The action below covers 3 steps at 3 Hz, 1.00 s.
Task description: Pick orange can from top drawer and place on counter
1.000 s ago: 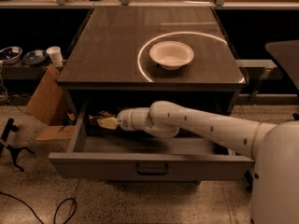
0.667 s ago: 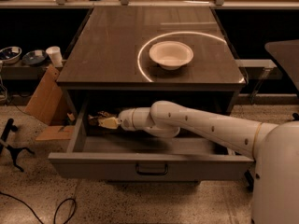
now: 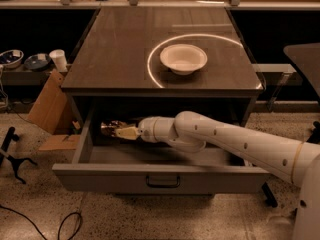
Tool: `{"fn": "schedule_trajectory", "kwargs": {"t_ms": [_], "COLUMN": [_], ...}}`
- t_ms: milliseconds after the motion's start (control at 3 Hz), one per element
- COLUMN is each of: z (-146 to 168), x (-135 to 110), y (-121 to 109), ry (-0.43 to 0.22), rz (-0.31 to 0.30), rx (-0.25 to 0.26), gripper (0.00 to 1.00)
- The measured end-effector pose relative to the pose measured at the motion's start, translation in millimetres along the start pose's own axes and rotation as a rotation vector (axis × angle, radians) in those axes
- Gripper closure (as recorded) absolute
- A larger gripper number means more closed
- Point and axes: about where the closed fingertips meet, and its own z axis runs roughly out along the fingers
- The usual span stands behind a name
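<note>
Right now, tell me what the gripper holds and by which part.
Cannot be told. The gripper sits in the top drawer at the side of the orange can; a hold does not show.

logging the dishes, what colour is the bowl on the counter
Plain white bowl, seen in the camera view; the gripper is inside the top drawer.

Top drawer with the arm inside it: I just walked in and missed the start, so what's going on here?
The robot's arm reaches into the open top drawer. Its hand is at the drawer's back left, right at the orange can. I cannot tell whether it has hold of the can. The can lies in the drawer, not yet on the counter, where a white bowl sits.
</note>
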Motion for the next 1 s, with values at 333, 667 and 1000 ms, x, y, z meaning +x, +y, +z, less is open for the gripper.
{"fn": "schedule_trajectory", "kwargs": {"t_ms": [333,667,1000], "z": [-29,-63,-94], "x": [3,6,5], "y": [-12,-22,-30], "ry": [-0.008,-0.011,-0.014], "rz": [0.005,0.005,-0.004], "rx": [0.040,0.081,0.103], "gripper": [1.00,1.00,1.00]}}
